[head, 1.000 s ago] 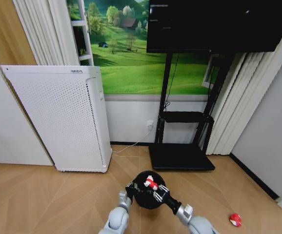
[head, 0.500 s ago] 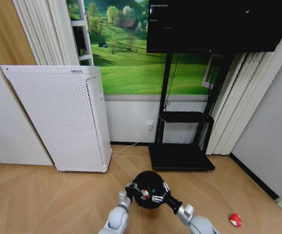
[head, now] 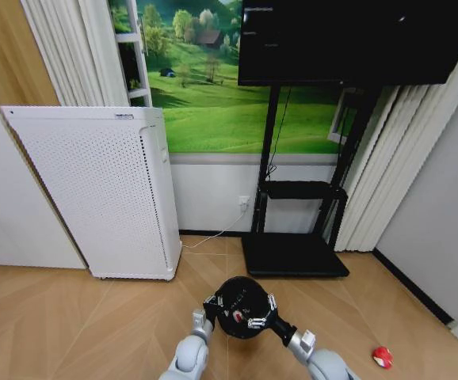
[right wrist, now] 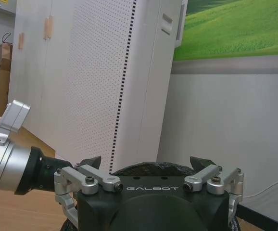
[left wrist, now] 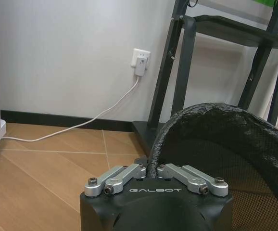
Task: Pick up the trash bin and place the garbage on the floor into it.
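On wood floor (head: 70, 332), left end effector (head: 211, 307) gripping trash bin (head: 241, 294), right end effector (head: 262, 313) spread above it.

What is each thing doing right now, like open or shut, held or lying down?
trash bin, upright, gripped at its rim.
left gripper, shut on the bin's rim.
right gripper, open, above the bin's mouth.
red-and-white wrapper, inside the bin.
second wrapper, lying on the floor.
plug, in the wall socket.

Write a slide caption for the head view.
Left gripper holds the trash bin by its rim; right gripper open above it, red garbage on the floor.
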### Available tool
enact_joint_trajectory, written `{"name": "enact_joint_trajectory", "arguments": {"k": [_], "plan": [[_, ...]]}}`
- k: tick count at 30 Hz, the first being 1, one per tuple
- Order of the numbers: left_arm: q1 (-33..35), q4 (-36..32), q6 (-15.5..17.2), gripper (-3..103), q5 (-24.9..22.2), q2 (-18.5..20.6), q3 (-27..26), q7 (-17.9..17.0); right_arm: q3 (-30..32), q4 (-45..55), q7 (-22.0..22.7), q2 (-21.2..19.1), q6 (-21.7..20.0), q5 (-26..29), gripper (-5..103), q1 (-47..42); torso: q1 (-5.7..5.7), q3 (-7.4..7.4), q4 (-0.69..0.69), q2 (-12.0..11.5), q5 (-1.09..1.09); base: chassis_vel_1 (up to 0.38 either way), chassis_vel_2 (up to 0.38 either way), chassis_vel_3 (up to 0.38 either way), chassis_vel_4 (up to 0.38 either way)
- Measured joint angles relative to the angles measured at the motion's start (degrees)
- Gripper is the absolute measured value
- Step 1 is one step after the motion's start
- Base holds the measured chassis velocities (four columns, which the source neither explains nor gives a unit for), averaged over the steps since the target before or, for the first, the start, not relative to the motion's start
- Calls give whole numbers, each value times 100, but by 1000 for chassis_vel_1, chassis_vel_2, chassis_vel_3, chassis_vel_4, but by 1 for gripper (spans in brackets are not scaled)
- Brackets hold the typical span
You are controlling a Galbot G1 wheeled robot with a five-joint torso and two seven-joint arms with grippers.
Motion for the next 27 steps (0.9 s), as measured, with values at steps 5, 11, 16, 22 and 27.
{"name": "enact_joint_trajectory", "arguments": {"k": [5,11,16,22,27], "plan": [[14,-43,4,4,-18,34,-24,-2,38,3,10,-1,-5,4,100,-7,0,0,0,0,0,0,0,0,0],[51,-131,20,4,-50,98,-66,-7,143,-22,60,-1,-10,20,100,-24,0,0,0,0,0,0,0,0,0],[119,-268,52,4,-108,186,-115,-16,368,-110,117,12,-30,37,100,-51,0,0,0,0,0,0,0,0,0],[259,-482,88,4,-201,322,-301,-32,954,-384,385,170,-137,2,100,-156,0,0,0,1,0,0,0,0,0],[373,-638,108,4,-253,410,-459,-39,1312,-699,480,231,-138,-22,100,-215,0,0,0,0,0,0,0,0,0]]}}
